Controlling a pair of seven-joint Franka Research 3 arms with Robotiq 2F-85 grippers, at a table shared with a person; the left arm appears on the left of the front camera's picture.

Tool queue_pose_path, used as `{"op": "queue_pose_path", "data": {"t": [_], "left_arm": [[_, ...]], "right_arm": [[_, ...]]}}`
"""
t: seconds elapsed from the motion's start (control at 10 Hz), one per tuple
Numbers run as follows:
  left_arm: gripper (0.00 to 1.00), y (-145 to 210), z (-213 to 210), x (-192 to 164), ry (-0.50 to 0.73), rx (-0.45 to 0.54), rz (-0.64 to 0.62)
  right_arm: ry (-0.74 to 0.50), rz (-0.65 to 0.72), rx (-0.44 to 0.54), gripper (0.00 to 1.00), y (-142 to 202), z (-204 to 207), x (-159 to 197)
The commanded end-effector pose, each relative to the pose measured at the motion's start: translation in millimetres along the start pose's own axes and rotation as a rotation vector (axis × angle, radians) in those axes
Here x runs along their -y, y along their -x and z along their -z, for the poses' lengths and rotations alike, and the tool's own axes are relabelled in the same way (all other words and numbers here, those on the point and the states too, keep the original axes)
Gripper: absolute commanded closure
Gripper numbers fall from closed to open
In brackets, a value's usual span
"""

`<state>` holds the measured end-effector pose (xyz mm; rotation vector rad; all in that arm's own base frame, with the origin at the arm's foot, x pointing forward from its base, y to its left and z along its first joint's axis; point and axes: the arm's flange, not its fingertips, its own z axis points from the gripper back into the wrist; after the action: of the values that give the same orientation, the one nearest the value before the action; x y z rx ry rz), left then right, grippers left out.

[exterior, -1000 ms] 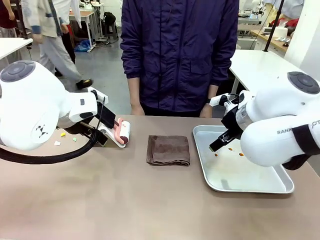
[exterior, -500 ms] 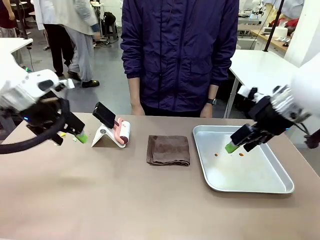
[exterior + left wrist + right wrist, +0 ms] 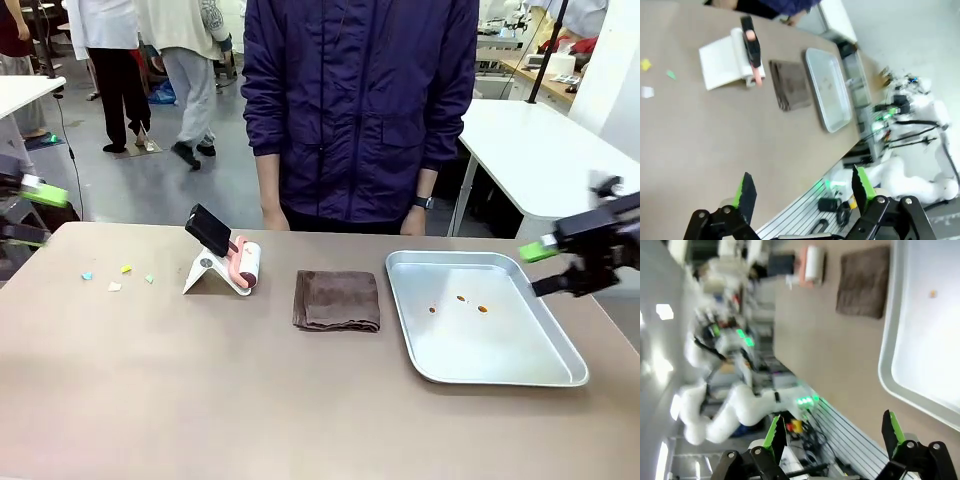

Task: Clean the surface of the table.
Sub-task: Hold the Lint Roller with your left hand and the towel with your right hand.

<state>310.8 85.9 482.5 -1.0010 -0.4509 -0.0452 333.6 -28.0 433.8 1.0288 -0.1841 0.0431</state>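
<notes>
The brown-beige table (image 3: 250,400) carries several small paper scraps (image 3: 114,286) at its left, also seen as scraps (image 3: 646,91) in the left wrist view. Orange crumbs (image 3: 461,298) lie in the silver tray (image 3: 560,375). My left gripper (image 3: 32,215) hangs open off the table's left edge, with nothing between its fingers; the left wrist view has it (image 3: 805,187) high above the table (image 3: 715,135). My right gripper (image 3: 545,268) stands open and empty beside the tray's right rim; in its own wrist view it (image 3: 834,432) is above the table's near edge (image 3: 825,350).
A lint roller (image 3: 245,265) rests on a white stand left of centre. A folded brown cloth (image 3: 337,300) lies in the middle, between the roller and the tray. A person in a dark jacket (image 3: 360,110) stands at the far edge, hands by the table.
Both arms have drawn back outward: the left gripper from beside the scraps to the left edge, the right gripper from over the tray to its right rim. The things on the table have not moved.
</notes>
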Motion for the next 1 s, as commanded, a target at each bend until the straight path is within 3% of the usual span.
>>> {"op": "queue_pose_path", "data": {"t": [0.0,0.2,0.4,0.8,0.9], "left_arm": [[0.00,38,-17,-29,0.099,0.097,-0.032],[0.00,47,-35,-52,0.142,0.194,-0.071],[0.00,55,-33,-75,0.121,0.222,-0.108],[0.00,73,-6,-72,0.096,0.332,-0.201],[0.00,24,-54,-99,0.119,0.264,-0.170]], "right_arm": [[-0.082,0.097,0.175,0.00,79,-22,63],[-0.088,0.171,0.299,0.00,96,-58,97],[-0.117,0.263,0.399,0.00,105,-85,137],[-0.132,0.300,0.516,0.00,115,-97,164],[-0.112,0.350,0.452,0.00,91,-138,176]]}}
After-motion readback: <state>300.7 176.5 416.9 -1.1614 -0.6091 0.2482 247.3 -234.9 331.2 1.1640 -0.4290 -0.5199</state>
